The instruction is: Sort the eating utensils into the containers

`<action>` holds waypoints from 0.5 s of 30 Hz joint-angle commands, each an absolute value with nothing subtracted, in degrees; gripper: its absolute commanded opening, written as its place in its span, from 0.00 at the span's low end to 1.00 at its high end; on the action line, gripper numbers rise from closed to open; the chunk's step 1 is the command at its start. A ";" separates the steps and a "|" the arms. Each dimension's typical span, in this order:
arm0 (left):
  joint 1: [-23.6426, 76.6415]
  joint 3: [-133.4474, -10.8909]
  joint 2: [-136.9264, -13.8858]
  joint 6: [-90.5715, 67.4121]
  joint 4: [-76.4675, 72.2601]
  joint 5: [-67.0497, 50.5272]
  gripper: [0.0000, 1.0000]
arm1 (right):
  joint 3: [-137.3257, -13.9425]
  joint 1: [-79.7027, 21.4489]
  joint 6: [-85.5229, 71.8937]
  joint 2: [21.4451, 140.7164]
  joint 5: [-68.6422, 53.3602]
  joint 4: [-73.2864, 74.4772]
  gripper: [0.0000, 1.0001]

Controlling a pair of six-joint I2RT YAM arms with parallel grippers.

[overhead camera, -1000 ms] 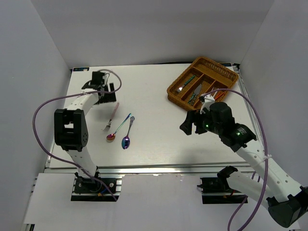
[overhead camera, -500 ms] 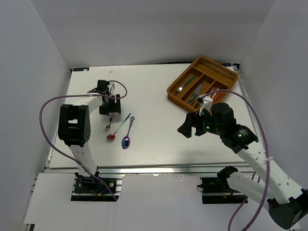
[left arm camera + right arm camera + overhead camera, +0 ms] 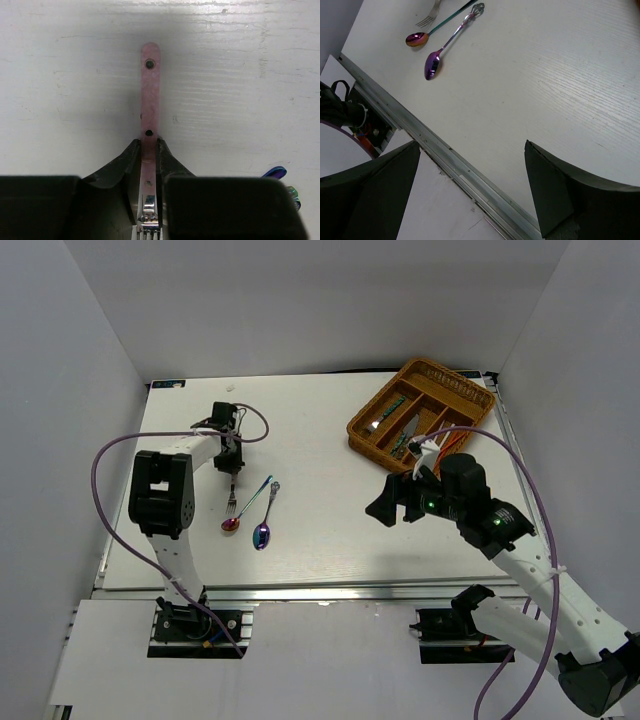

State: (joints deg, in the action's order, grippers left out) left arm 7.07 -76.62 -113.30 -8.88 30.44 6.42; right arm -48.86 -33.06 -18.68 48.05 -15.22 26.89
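Top view:
- wicker tray (image 3: 420,365) at far right; several utensils (image 3: 398,406) already lie in its compartments.
- Three left on table (image 3: 330,530): pink fork (image 3: 231,500), teal-handled spoon (image 3: 250,505), purple spoon (image 3: 264,525).
- left gripper (image 3: 229,443) down on fork handle; right gripper (image 3: 393,508) hovers mid-table, near tray.

Left wrist:
- left gripper (image 3: 148,147) clenched on pink fork (image 3: 150,90).
- Fork looks flat on table, seemingly not lifted yet.

Right wrist:
- right gripper (image 3: 471,150) released, nothing between jaws.
- Both spoons just beside fork tines (image 3: 425,20); could get nudged on lift.

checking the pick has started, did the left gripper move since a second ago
Yes. The left gripper came toward the purple spoon, away from the table far edge, and its fingers now pinch the pink fork handle.
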 commanded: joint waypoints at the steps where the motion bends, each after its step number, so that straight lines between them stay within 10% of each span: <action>1: 7.56 -77.52 -115.75 -9.32 33.66 11.06 0.15 | -48.34 -32.96 -19.60 47.46 -16.70 23.73 0.89; 3: 7.56 -78.48 -116.10 -9.75 34.71 12.65 0.00 | -47.64 -32.96 -20.04 47.37 -16.52 23.29 0.89; 15: 13.61 -77.00 -95.20 -16.69 28.76 6.68 0.00 | -42.28 -32.87 -33.74 50.88 -14.06 10.65 0.89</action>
State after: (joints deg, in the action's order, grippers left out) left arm 10.07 -77.25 -106.91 -13.45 33.65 8.23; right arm -42.30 -33.06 -28.18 49.39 -13.82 18.46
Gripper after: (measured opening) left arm 0.245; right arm 0.895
